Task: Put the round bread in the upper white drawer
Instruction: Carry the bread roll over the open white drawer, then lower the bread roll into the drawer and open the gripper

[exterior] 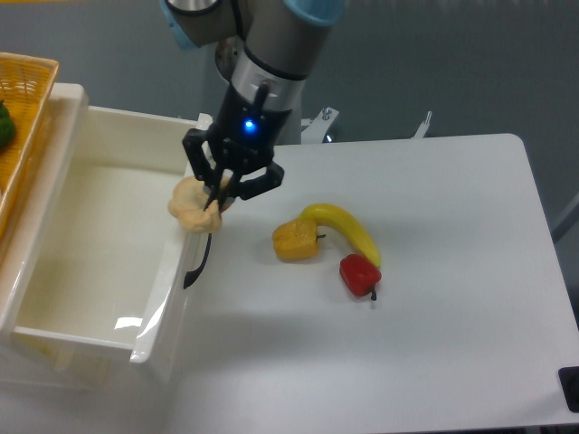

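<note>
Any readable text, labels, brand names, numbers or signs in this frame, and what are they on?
None can be read. The grey robot arm, the cream-white plastic drawer and the white table show no print. The blue light on the gripper is a lamp, not a sign. The small round bread bears no label.

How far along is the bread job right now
Done: the round bread is off the table, held by the tool, away from the yellow pepper, banana and red pepper. In hand: it hangs over the front wall of the upper white drawer, by the black handle. Left: carrying it over the drawer's inside and releasing it there.
</note>
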Motion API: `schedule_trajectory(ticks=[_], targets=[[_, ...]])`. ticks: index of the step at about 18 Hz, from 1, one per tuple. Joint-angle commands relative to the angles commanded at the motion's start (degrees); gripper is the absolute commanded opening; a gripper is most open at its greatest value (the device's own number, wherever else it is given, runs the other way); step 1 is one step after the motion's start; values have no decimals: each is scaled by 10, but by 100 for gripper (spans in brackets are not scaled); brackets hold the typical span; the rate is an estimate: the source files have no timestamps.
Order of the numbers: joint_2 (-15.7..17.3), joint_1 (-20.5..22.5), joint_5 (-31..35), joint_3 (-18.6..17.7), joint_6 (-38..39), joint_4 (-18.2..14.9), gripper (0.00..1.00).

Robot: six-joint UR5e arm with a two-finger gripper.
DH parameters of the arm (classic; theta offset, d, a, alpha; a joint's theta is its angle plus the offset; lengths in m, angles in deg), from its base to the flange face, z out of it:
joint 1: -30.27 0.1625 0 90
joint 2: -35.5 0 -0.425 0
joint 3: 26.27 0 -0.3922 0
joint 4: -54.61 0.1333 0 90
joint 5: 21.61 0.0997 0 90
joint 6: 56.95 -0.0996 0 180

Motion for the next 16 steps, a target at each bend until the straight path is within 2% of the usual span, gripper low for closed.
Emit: schedule_trajectory(ticks=[1, 4, 7, 12, 14, 15, 16], targets=[[0, -2, 0, -1, 0, 0, 0], [-3, -15, 0, -4, 0, 2, 11], [-8, -35, -1, -6, -1, 4, 17], [-9, -53, -1, -5, -5, 6, 37], [-9, -62, -1, -6, -5, 17, 56], [-11, -65, -1, -6, -5, 19, 63], [-13, -69, -1, -6, -7, 21, 79]])
